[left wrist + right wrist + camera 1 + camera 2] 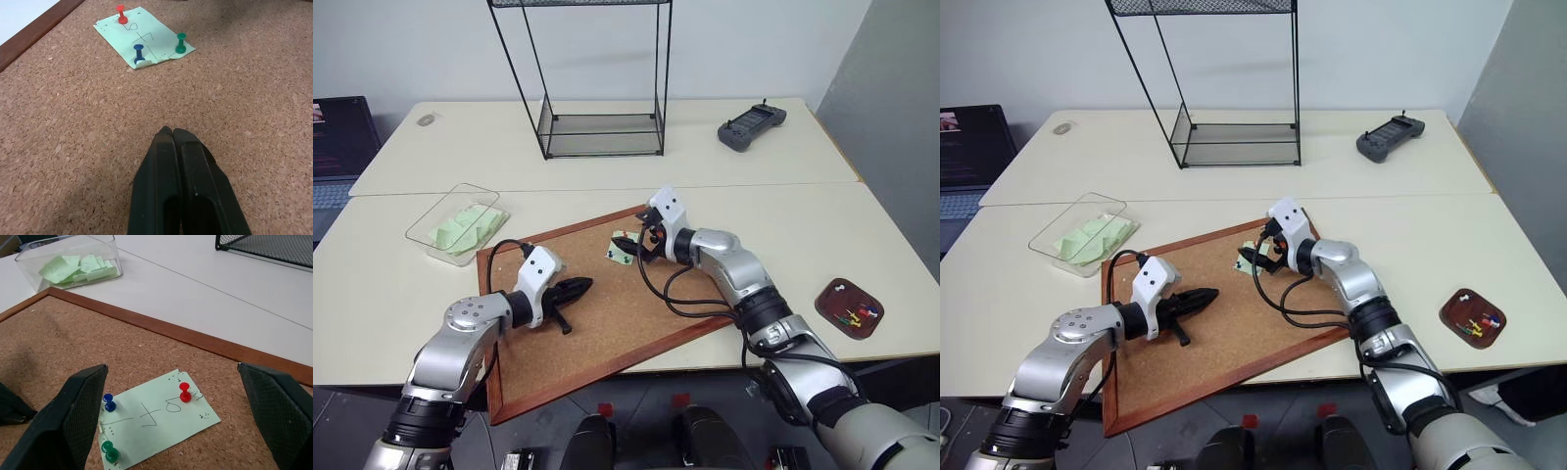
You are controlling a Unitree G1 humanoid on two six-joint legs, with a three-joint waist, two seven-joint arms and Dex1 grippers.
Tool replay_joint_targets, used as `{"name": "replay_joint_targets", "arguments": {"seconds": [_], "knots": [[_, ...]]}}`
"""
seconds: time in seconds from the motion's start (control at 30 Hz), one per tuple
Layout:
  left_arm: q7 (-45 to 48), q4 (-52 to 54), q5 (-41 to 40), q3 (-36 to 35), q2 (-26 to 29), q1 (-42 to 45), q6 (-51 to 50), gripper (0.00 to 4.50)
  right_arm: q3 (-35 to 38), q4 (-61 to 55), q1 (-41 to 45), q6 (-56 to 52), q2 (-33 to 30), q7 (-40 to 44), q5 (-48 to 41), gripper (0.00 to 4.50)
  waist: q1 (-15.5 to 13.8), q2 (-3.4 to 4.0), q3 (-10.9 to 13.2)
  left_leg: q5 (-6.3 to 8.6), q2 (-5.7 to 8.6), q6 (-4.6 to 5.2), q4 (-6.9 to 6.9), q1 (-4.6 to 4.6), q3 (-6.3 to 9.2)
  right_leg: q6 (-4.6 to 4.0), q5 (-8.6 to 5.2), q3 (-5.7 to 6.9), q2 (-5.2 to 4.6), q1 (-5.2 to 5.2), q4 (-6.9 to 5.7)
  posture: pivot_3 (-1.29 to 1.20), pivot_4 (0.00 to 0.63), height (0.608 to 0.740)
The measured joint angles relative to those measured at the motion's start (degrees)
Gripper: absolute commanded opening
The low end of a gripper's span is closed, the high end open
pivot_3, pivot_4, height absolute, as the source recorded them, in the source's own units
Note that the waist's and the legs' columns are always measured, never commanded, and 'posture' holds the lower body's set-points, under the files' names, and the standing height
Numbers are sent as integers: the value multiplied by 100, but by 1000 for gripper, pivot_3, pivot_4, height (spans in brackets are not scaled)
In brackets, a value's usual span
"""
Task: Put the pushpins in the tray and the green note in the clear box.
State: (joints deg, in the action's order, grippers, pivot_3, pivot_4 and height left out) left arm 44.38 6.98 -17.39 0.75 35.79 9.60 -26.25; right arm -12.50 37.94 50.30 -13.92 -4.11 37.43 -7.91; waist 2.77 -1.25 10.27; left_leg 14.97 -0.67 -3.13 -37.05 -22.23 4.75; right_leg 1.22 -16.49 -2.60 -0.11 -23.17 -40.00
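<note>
The right end effector [633, 243] covers part of the green note [621, 248] in the head views, the wire shelf [597, 73] runs off at 12 o'clock, and the tray's [832, 311] pins are too small to count.

Silver-grey jointed arms, black elbow bands, white wrist housings, looping black cables — each hand [576, 288] apparently matte black.

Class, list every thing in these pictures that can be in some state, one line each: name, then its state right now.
green note: flat on the corkboard, pinned by three pushpins.
pushpins: red, blue and green, upright in the note.
tray: holds several pins.
clear box: open, pale green papers inside.
left gripper: shut, empty, over the corkboard.
right gripper: open, straddling the note.
corkboard: flat on the table.
</note>
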Motion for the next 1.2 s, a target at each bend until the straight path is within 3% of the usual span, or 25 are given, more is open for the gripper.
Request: {"name": "replay_joint_targets", "arguments": {"seconds": [0.3,0.5,1.0,1.07,1.2], "knots": [[8,16,-19,-23,24,26,-119,51,206,1513,514,707,309,-27,212,4500,17,1,0,0,-1,0,2,10,-4,-1,0,-4,0,3,-1,0,150,740],[168,342,-75,-50,340,-96,-444,0,343,1997,721,967,416,-29,252,3257,66,2,1,0,-4,0,9,14,-8,-1,0,-5,-1,1,0,0,150,740],[314,325,-90,-60,430,-90,-472,0,372,2265,787,1319,554,-24,646,310,83,3,1,1,-7,0,10,19,-12,-2,0,-7,-1,1,0,0,150,740],[323,317,-89,-60,438,-88,-465,0,321,2266,787,1374,572,-20,714,58,86,3,1,1,-8,0,10,20,-13,-2,0,-7,-1,1,0,0,150,740],[345,301,-87,-60,445,-79,-462,0,282,2266,787,1473,566,-25,870,58,91,3,1,1,-7,0,10,21,-14,-2,0,-8,-1,1,0,0,150,740]]}}
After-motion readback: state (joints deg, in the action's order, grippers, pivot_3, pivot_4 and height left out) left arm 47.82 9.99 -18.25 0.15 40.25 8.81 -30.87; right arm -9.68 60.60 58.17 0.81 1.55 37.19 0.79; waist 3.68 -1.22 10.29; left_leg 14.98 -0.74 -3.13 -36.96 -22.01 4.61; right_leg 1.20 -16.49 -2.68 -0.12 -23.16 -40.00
